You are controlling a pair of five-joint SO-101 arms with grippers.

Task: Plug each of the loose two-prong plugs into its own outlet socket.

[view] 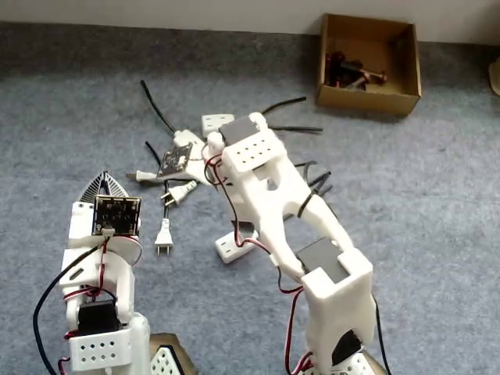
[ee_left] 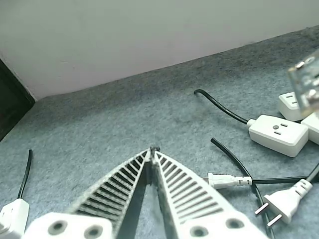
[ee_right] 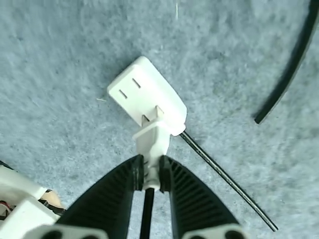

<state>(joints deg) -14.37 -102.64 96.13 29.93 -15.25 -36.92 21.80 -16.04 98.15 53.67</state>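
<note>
My right gripper (ee_right: 151, 162) is shut on a white two-prong plug (ee_right: 153, 142). The plug's prongs touch the top of a white outlet socket (ee_right: 147, 94) near its cord end, beside that socket's two open slots. In the high view this arm stretches to the middle of the grey carpet. My left gripper (view: 104, 182) (ee_left: 152, 149) is shut on nothing and hovers at the left. Two loose white plugs (view: 180, 193) (view: 163, 235) lie just right of it, shown from the left wrist as plugs (ee_left: 227, 179) (ee_left: 281, 201). More sockets (view: 217, 123) (view: 233, 247) (ee_left: 277, 132) lie around.
An open cardboard box (view: 367, 66) with small parts stands at the back right. Black cords (view: 156, 105) (ee_right: 289, 74) trail over the carpet around the sockets. Another socket (ee_left: 12, 219) lies close to my left gripper. The carpet at right is free.
</note>
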